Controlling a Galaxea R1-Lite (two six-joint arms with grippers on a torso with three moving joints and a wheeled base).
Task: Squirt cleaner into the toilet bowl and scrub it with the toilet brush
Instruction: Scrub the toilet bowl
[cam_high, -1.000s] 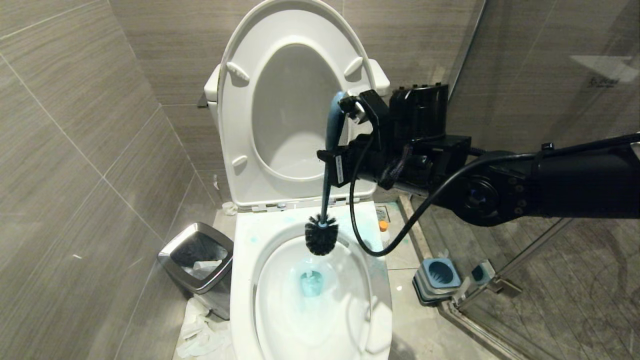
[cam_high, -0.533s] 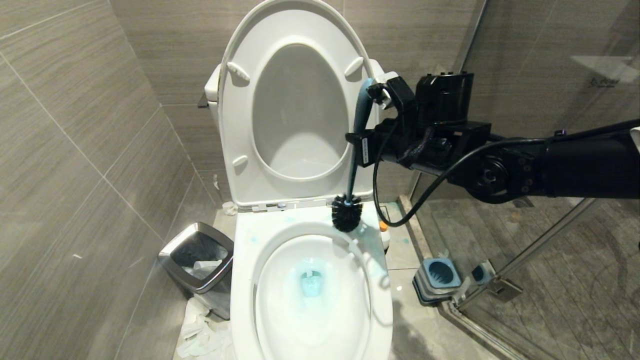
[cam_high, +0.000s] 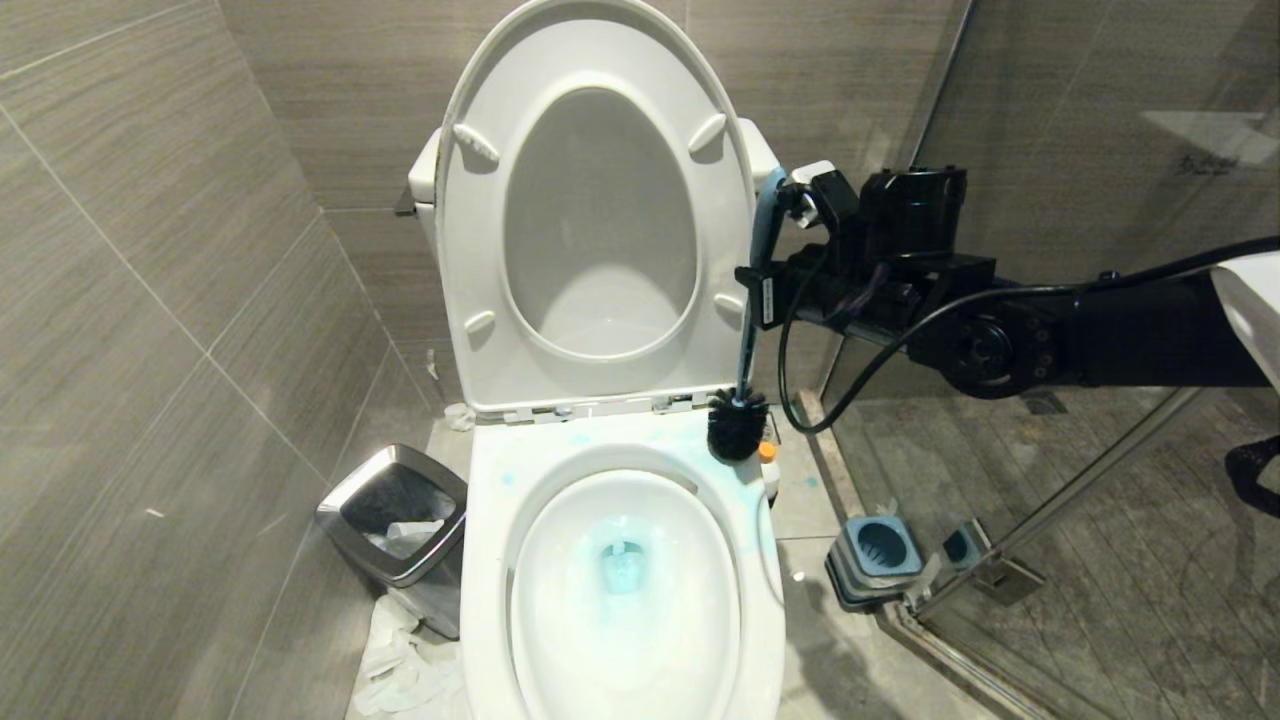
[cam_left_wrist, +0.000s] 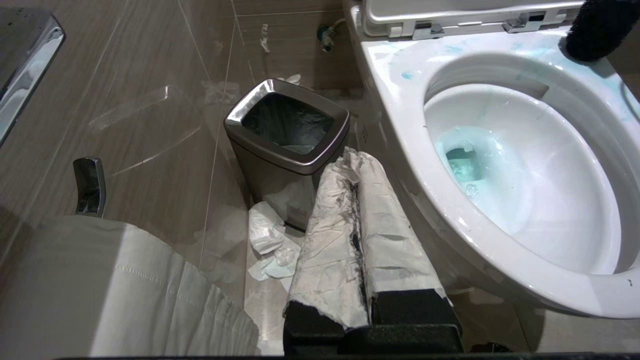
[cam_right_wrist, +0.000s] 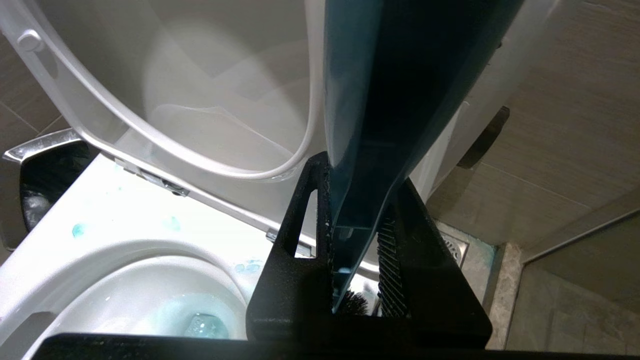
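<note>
So the brush is out of the bowl now. A second ago the right tool (cam_high: 752, 290) had the toilet brush (cam_high: 745, 340) hanging over the middle of the toilet bowl (cam_high: 560, 600), bristles well above the water. Since then the arm has swung it back and off to the robot's right, and the black head now sits over the back right corner of the rim, right next to the seat hinge and just above the orange cap of the cleaner (cam_high: 766, 452), which stands on the floor tucked against the toilet.

Grip hasn't changed at all: the right tool is clamped tight on the blue-grey handle, which hangs roughly upright, and the right wrist view shows the handle wedged between the two black fingers (cam_right_wrist: 295, 280). The left tool (cam_left_wrist: 357, 235) is parked low beside the bowl, pressed shut with nothing in it, near the waste bin (cam_left_wrist: 287, 145).

What it means, I reckon: blue cleaner is already in the water and smeared on the rim, so the squirt part is done but the scrubbing may not be finished. The brush holder (cam_high: 878, 560) is on the floor further right. Drips on the floor are the obvious risk.
</note>
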